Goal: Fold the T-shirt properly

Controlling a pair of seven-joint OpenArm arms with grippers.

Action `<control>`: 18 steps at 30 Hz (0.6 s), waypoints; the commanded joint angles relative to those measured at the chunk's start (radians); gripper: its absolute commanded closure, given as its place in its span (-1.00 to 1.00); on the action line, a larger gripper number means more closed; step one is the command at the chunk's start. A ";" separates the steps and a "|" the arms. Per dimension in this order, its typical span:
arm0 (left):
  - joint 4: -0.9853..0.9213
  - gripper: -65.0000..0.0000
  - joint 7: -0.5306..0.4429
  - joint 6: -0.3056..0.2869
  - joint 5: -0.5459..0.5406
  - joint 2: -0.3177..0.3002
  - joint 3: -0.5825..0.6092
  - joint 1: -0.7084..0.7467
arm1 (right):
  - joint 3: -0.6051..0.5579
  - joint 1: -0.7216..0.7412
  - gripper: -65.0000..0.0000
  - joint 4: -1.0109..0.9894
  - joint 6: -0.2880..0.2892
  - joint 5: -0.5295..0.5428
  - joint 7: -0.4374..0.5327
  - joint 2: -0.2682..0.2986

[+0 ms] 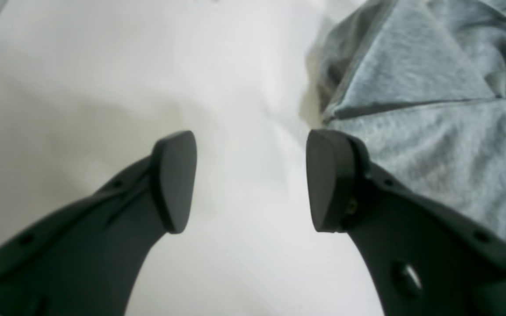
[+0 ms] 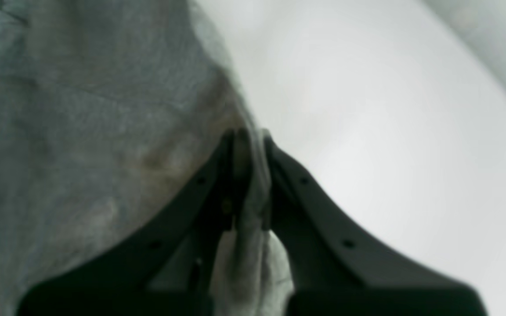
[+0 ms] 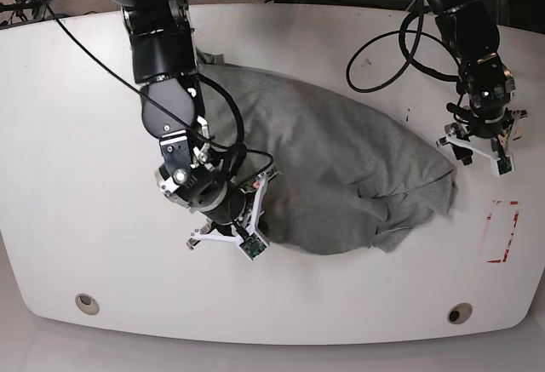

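T-shirt: plain heather-grey; no legible print

My two arms are glossy black with looping black cables; white wrist brackets, matte dark fingers dotted with screw holes.

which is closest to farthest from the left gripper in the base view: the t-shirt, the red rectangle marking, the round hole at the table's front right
Measured from the left gripper, open at the view's right:
1. T-shirt, its edge just beside the gripper, toward the table's middle.
2. Red rectangle marking, in front of the gripper near the table's edge.
3. Round hole, farther forward still.
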 commanded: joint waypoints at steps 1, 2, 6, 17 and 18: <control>0.016 -0.14 -0.026 -0.002 -0.004 -0.009 0.033 -0.019 | 0.037 -0.005 1.00 0.094 0.013 0.001 0.000 0.038; 0.016 -0.14 -0.026 -0.002 -0.004 -0.011 0.048 -0.019 | 0.061 -0.031 1.00 0.137 0.038 0.003 0.000 0.052; 0.016 -0.14 -0.026 -0.002 -0.004 -0.012 0.059 -0.022 | 0.136 -0.110 1.00 0.283 0.075 0.003 -0.006 0.067; -0.025 -0.14 -0.026 -0.002 -0.002 0.019 0.092 -0.099 | 0.308 -0.249 1.00 0.458 0.101 0.009 -0.001 0.146; -0.038 -0.14 -0.026 -0.002 -0.002 0.019 0.092 -0.108 | 0.324 -0.249 1.00 0.459 0.101 0.009 -0.001 0.146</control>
